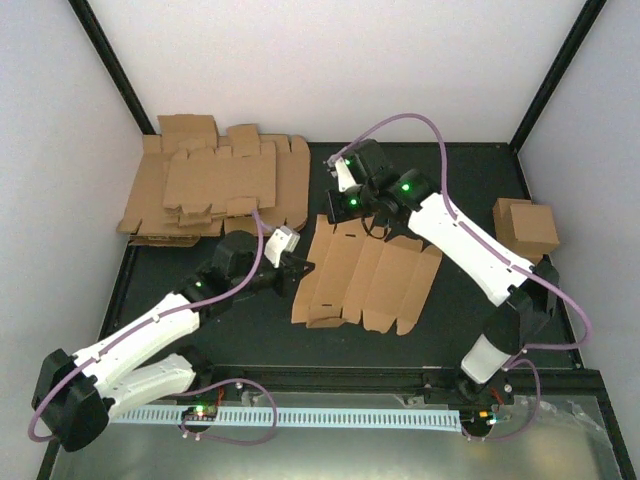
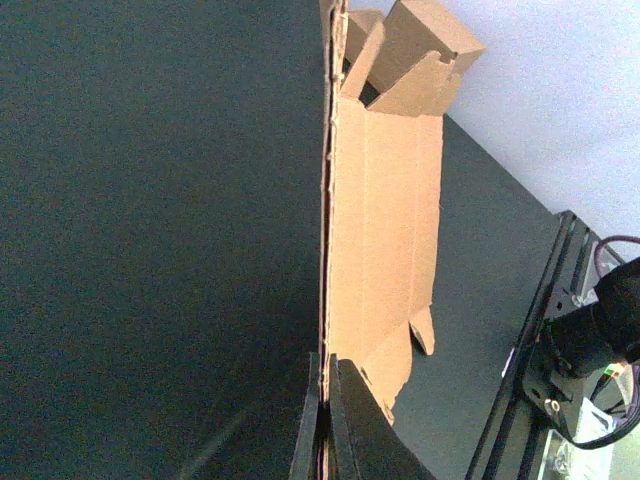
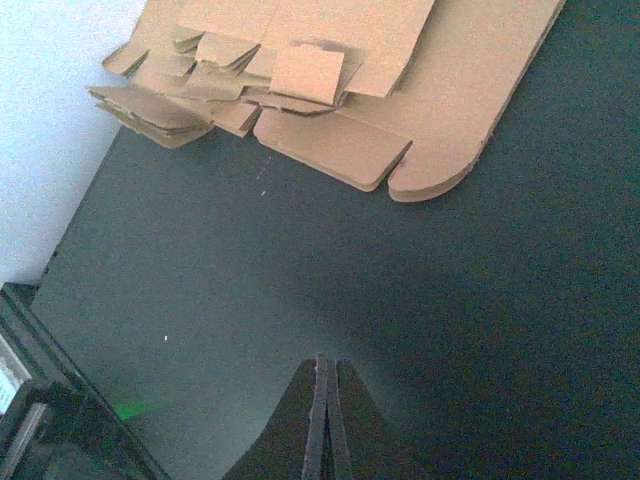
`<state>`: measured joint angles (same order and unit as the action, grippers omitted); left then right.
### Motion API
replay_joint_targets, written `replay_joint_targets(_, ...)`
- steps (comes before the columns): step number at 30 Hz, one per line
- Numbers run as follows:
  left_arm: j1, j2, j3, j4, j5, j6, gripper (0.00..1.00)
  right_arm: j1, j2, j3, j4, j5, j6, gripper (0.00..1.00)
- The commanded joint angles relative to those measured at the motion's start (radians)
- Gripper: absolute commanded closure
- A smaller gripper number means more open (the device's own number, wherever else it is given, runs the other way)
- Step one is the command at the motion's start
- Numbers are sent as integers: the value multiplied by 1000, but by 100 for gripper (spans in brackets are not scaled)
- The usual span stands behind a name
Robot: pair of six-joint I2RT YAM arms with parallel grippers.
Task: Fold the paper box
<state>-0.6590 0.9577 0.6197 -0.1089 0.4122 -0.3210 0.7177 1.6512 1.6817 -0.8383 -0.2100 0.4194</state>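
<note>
The paper box point(image 1: 365, 275) lies as a flat, unfolded brown cardboard blank in the middle of the dark table. My left gripper point(image 1: 300, 268) is at its left edge, shut on that edge. In the left wrist view the blank point(image 2: 385, 230) runs away from the pinching jaws, and the gripper point(image 2: 328, 368) has the card's edge between its fingers. My right gripper point(image 1: 340, 186) hovers behind the blank's far edge, shut and holding nothing. The right wrist view shows this gripper point(image 3: 322, 368) over bare table.
A pile of flat cardboard blanks point(image 1: 215, 185) lies at the back left, also in the right wrist view as the pile point(image 3: 330, 60). A folded cardboard box point(image 1: 527, 225) stands at the right edge, seen as the box point(image 2: 425, 45). White walls enclose the table.
</note>
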Motion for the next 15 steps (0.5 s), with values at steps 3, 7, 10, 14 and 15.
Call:
replay_joint_targets(3,-7,33,34,-8,-50,-2,98,0,-107,-89,-8,-83,-25,98)
replay_joint_targets(7,-7,52,46,-9,-59,-18,98,0,-148,-168,10,-130,-28,98)
replay_joint_targets(10,-8,55,49,-5,-61,-22,99,2,-170,-232,35,-160,-26,98)
replay_joint_targets(14,-7,60,52,-4,-54,-24,98,4,-201,-317,102,-202,-2,98)
replay_joint_targets(15,-8,61,53,-3,-53,-25,98,5,-202,-332,116,-210,4,98)
